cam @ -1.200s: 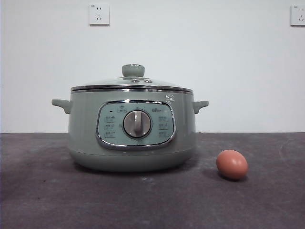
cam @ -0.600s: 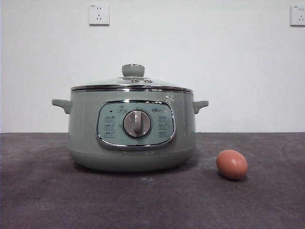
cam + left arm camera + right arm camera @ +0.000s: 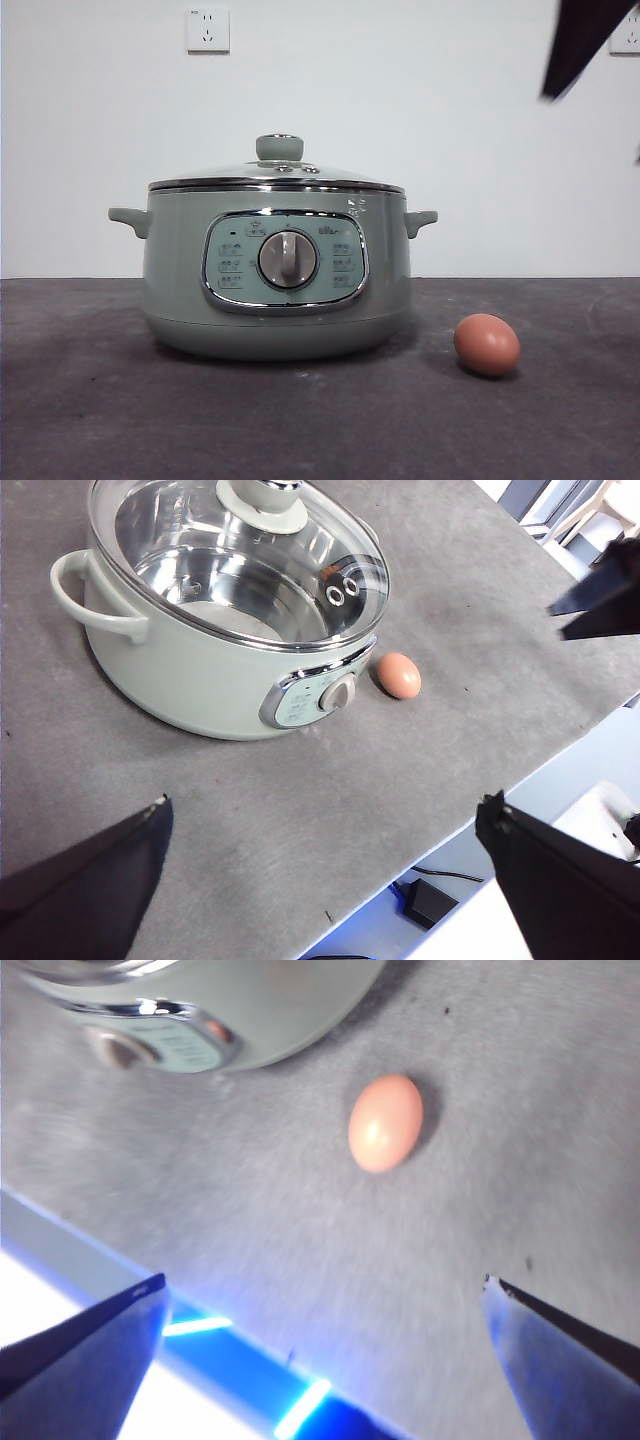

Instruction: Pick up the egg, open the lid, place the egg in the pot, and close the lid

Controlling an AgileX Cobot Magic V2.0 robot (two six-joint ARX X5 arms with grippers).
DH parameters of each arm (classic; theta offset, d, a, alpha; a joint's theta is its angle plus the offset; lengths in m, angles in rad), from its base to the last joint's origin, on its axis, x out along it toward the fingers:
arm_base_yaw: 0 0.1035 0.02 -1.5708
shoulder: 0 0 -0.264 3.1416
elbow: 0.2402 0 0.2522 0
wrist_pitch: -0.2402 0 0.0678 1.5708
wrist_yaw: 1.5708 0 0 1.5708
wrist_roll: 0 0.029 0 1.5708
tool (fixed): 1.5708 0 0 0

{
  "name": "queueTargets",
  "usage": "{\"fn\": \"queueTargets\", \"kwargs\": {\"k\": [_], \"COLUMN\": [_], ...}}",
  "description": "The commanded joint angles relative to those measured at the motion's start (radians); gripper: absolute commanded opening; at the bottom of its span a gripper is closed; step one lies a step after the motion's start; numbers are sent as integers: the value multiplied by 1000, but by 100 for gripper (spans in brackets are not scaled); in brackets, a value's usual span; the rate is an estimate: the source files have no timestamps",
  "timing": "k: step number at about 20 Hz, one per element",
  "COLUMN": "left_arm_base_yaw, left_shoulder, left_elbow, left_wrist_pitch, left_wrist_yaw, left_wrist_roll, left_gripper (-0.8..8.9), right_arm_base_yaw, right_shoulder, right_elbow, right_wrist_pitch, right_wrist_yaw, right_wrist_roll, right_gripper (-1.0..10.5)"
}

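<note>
The brown-orange egg (image 3: 487, 344) lies on the dark grey table, a little to the right of the pot (image 3: 277, 270) and apart from it. The pale-green pot stands mid-table with its dial facing the front view. The glass lid (image 3: 278, 175) with its green knob sits shut on the pot. In the right wrist view the egg (image 3: 385, 1122) lies ahead of my right gripper (image 3: 323, 1280), which is open, empty and well above the table. That gripper shows as a dark tip (image 3: 580, 40) at the top right. My left gripper (image 3: 327, 800) hangs open, high over the table's front, looking down on the pot (image 3: 200, 650) and egg (image 3: 399, 674).
Two wall sockets (image 3: 208, 30) are on the white wall behind. The table's front edge (image 3: 420, 850) runs close under the left gripper, with a cable and adapter (image 3: 428, 900) on the floor below. Bare table surface lies around the egg.
A dark arm tip has come into the front view at the top right corner. The pot, lid and egg have not moved.
</note>
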Motion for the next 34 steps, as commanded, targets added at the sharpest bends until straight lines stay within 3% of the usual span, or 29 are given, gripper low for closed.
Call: {"fn": "queueTargets", "kwargs": {"k": [1,11,21,26,29,34], "left_arm_base_yaw": [-2,-2,-2,-2,-2,-2], "left_shoulder": [-1,0,0,0,0,21], "left_elbow": [1,1,1,1,1,1], "left_wrist_pitch": [5,5,6,6,6,6], "left_wrist_yaw": [1,0,-2,-3,-17,-29], "left_wrist_roll": [-3,-3,-3,-3,-2,-3], "left_gripper": [722,722,722,722,722,721], "right_arm_base_yaw": [44,139,145,145,145,142], "right_shoulder": [83,415,560,573,573,552], "right_elbow": [0,0,0,0,0,0], "right_wrist_pitch": [60,269,365,387,386,343], "right_wrist_yaw": [28,193,196,195,187,188], "right_wrist_roll": [24,78,92,96,96,90], "right_gripper": [564,562,465,206,-16,-13]}}
